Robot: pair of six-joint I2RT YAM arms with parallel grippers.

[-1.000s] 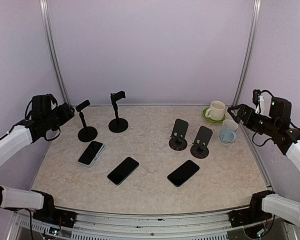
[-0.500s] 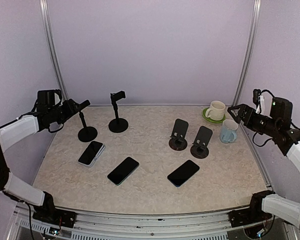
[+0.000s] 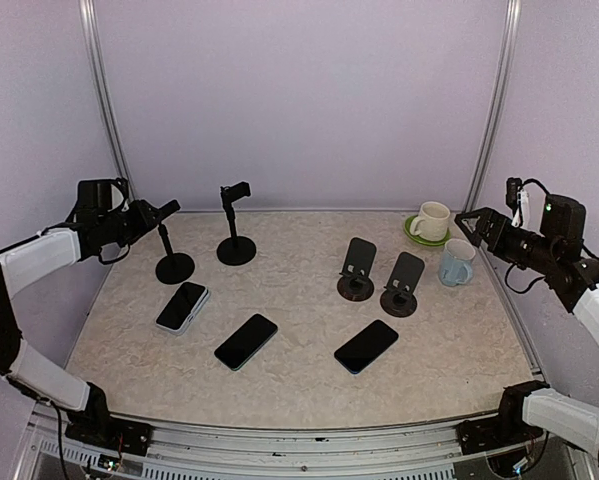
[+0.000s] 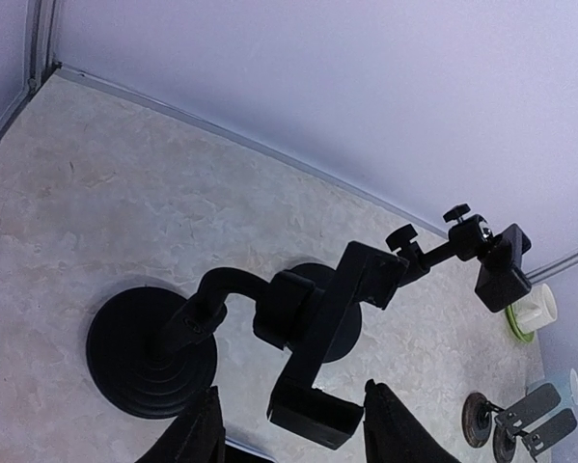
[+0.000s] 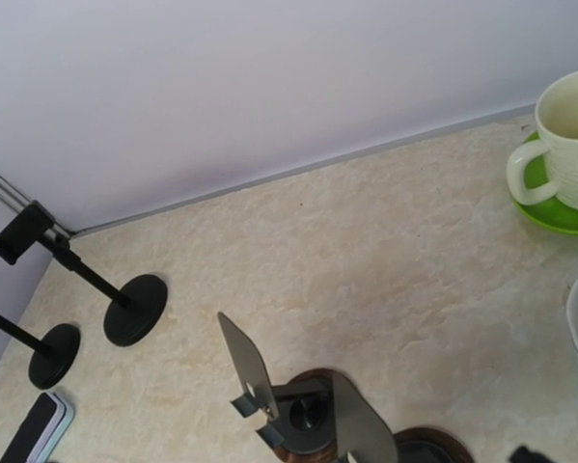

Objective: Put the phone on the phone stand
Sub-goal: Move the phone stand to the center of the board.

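Top external view: no phone sits on any stand, so I judge the task not begun; three phones lie flat on the table (image 3: 299,250): white-cased phone (image 3: 182,306) at left, centre black phone (image 3: 246,341), right black phone (image 3: 366,346); two tall clamp stands (image 3: 235,230) at the left rear and two folding plate stands (image 3: 357,268) right of centre are all empty.

Left gripper (image 3: 144,213) hovers by the left clamp stand's head; in the left wrist view its jaws are about half open, closing and still empty, the clamp in line between them; contact not discernible.

Right gripper (image 3: 474,222) is raised near the blue mug (image 3: 456,262); it is fully open.

Left to do: pick, carry, seat.
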